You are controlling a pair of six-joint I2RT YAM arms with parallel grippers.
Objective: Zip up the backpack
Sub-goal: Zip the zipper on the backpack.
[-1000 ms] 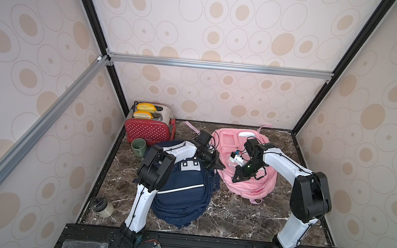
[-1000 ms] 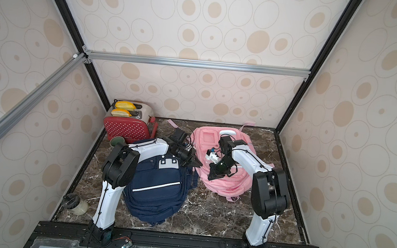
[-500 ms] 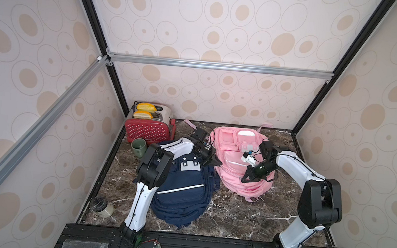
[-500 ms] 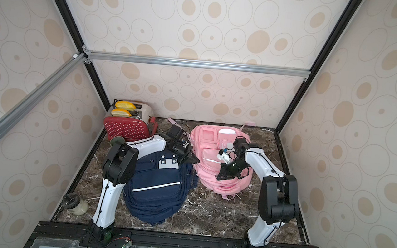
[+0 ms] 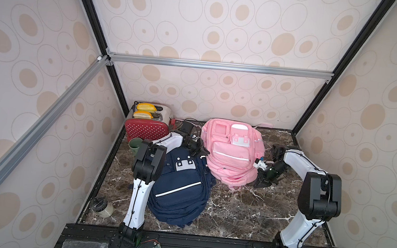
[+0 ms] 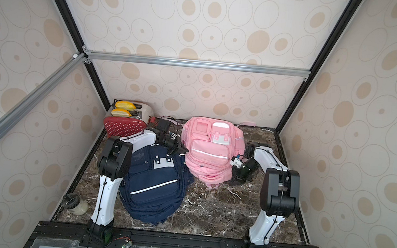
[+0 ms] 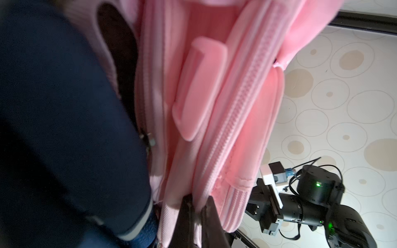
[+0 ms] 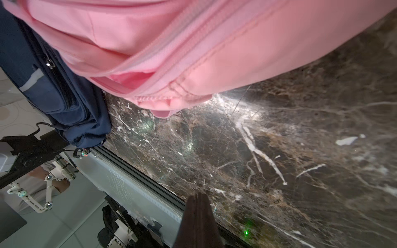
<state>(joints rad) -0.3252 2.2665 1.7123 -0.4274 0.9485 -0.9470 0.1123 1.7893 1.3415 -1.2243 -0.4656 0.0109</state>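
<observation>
Jaws closed, left pinching pink backpack [image 7: 217, 101]

Colours on the Tabletop

The pink backpack [image 5: 231, 155] is showing pink with a white stripe and white patches; the navy backpack [image 5: 178, 189] is wearing a white stripe and grey patch; the toaster [image 5: 146, 130] is showing red with white dots; the mug [image 5: 135, 145] is looking green; the tabletop [image 5: 234, 207] is running dark brown, white-veined; the walls [image 5: 213, 31] are carrying tan ovals.

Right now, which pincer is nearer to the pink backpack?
Left. The left pincer is shut on an edge of the pink backpack. The right pincer, shut and empty, hangs over the table beside it, not touching.
</observation>
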